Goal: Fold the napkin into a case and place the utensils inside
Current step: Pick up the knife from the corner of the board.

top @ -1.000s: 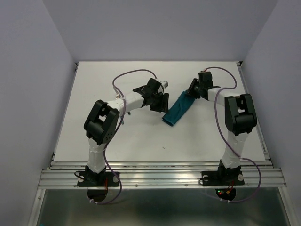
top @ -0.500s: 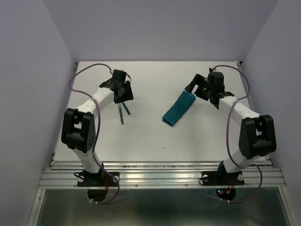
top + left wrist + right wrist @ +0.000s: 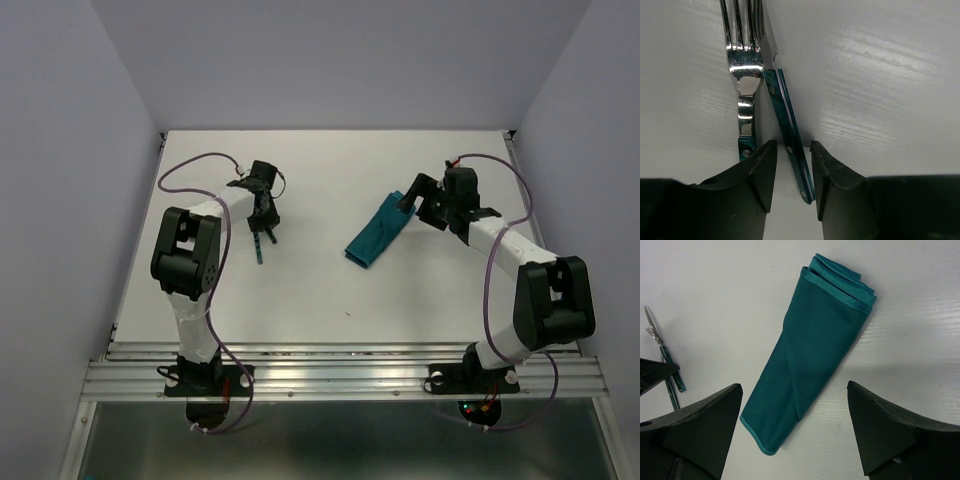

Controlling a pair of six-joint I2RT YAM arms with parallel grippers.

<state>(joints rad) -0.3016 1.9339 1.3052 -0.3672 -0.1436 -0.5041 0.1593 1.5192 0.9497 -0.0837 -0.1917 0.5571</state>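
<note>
The napkin [image 3: 376, 234] lies right of centre, folded into a long narrow teal case [image 3: 812, 345] with one end layered open. My right gripper [image 3: 420, 203] hovers just above its far end, open wide, with its fingers [image 3: 705, 420] astride the cloth and not touching it. The utensils [image 3: 260, 243] lie together at the left. A fork [image 3: 743, 60] and a teal-handled knife [image 3: 785, 115] show in the left wrist view. My left gripper [image 3: 790, 150] is low over them, jaws part open, with the knife handle between the fingers [image 3: 760, 175] and a gap still showing.
The white table [image 3: 330, 290] is boxed in by grey walls on three sides, with a metal rail [image 3: 340, 375] along the near edge. The left arm's purple cable [image 3: 190, 165] loops over the far-left table.
The left arm swung from the centre to the utensils, came down over them and narrowed its jaws. The right gripper let go of the napkin, opened wide and drew back a little.
</note>
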